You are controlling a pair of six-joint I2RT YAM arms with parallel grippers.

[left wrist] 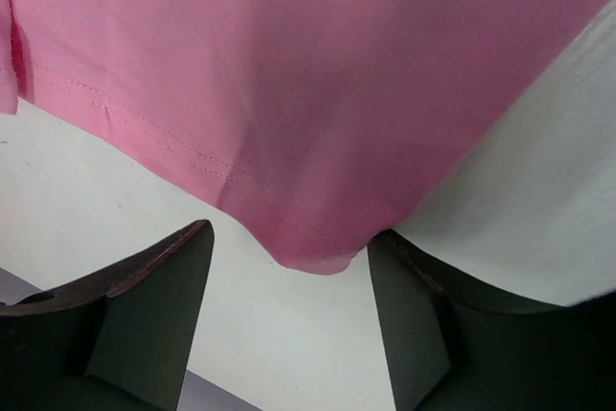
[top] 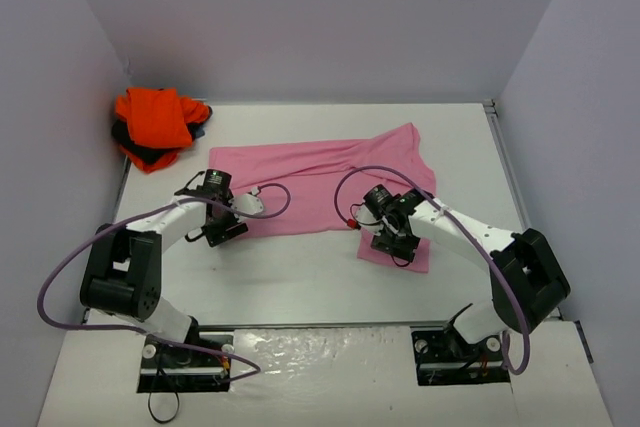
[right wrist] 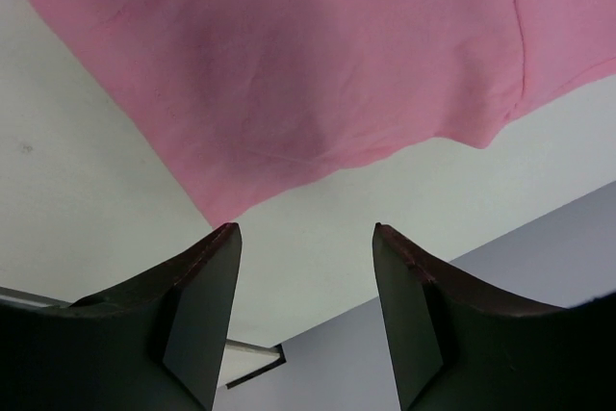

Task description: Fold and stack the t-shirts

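Note:
A light pink t-shirt [top: 330,179] lies spread flat across the middle of the white table [top: 300,282]. My left gripper [top: 224,232] hovers at its near left corner. In the left wrist view that hemmed corner [left wrist: 318,255] points down between the tips of my left gripper [left wrist: 294,238], whose jaws stand apart without pinching it. My right gripper [top: 393,245] hangs over the shirt's near right flap. In the right wrist view my right gripper [right wrist: 306,228] is open, with the pink edge [right wrist: 289,93] just beyond its tips. An orange t-shirt [top: 155,119] lies bunched on a dark one [top: 140,155] at the back left.
Grey walls [top: 300,17] close in the table at the back and on both sides. A raised rail [top: 505,162] runs along the table's right edge. Purple cables [top: 265,209] loop off both arms above the cloth.

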